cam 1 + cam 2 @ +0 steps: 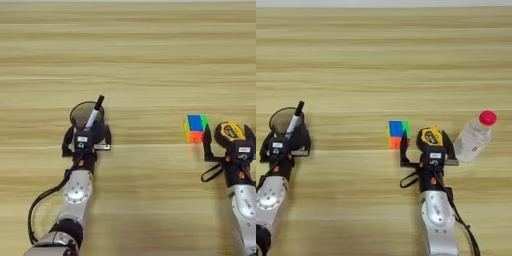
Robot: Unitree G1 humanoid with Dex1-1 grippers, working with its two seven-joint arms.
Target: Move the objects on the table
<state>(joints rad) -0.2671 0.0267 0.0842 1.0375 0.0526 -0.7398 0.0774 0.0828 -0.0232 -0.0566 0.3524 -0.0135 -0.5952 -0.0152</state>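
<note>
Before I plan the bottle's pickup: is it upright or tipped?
Upright. The clear bottle stands on the table with its red cap on top, just right of the right gripper.

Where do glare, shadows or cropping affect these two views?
Left eye view: even light, no glare on the table, only faint shadows by the mesh cup; the bottle falls outside the right edge. Right eye view: the bottle shows whole.

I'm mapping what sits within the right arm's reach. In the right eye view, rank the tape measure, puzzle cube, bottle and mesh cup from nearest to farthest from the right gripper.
1. Tape measure: between the right gripper's fingers.
2. Puzzle cube: just beyond its left finger.
3. Bottle: on its right, slightly farther off.
4. Mesh cup: far left, at the left gripper.
</note>
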